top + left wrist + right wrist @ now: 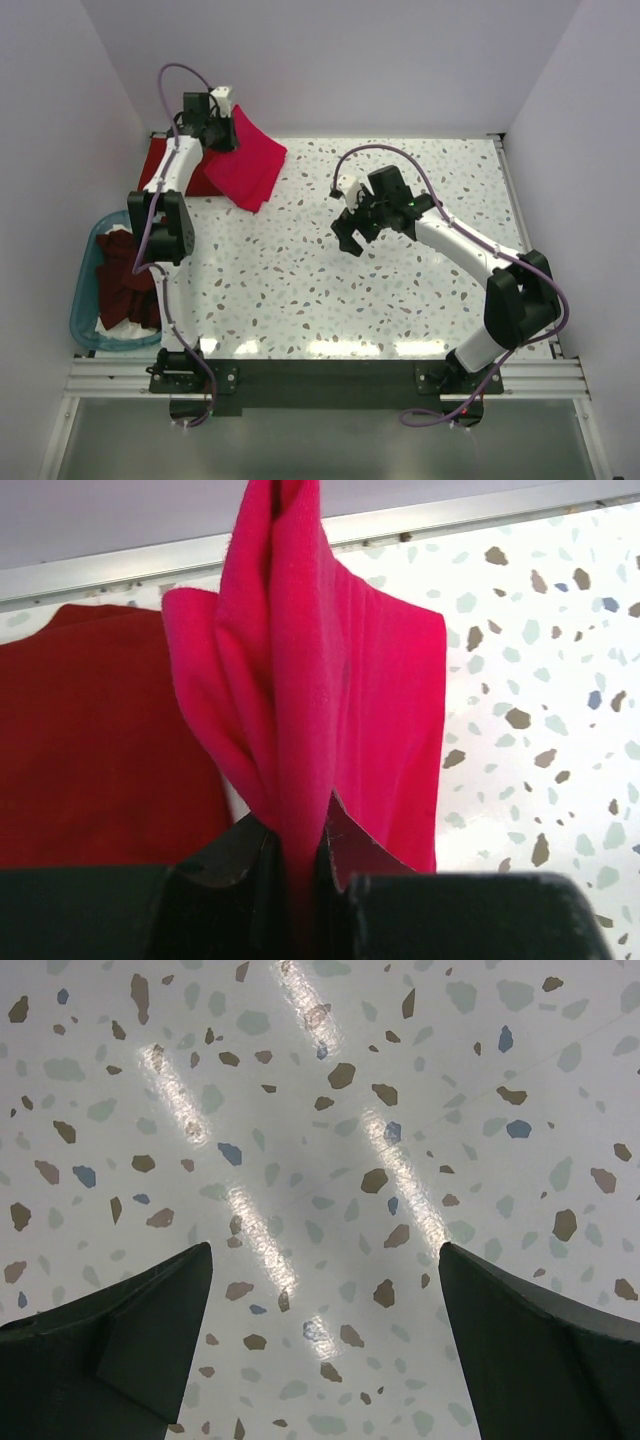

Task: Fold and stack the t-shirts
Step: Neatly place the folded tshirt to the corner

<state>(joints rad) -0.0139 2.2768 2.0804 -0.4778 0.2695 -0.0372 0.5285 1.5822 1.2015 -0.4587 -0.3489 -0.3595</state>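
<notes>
My left gripper (222, 135) is shut on a folded bright crimson-pink t-shirt (248, 160) at the far left of the table, holding it up so it hangs toward the table. In the left wrist view the pink t-shirt (330, 680) is pinched between my fingers (360, 855). A darker red folded t-shirt (160, 165) lies flat just left of it, and it shows again in the left wrist view (90, 750). Maroon t-shirts (125, 280) lie crumpled in the tub. My right gripper (352, 238) is open and empty above bare table in the middle (325, 1300).
A translucent blue plastic tub (82, 300) sits on the table's near left corner. White walls close in the back and sides. A metal rail (450, 515) runs along the table's far edge. The speckled tabletop (400, 300) spans the middle and right.
</notes>
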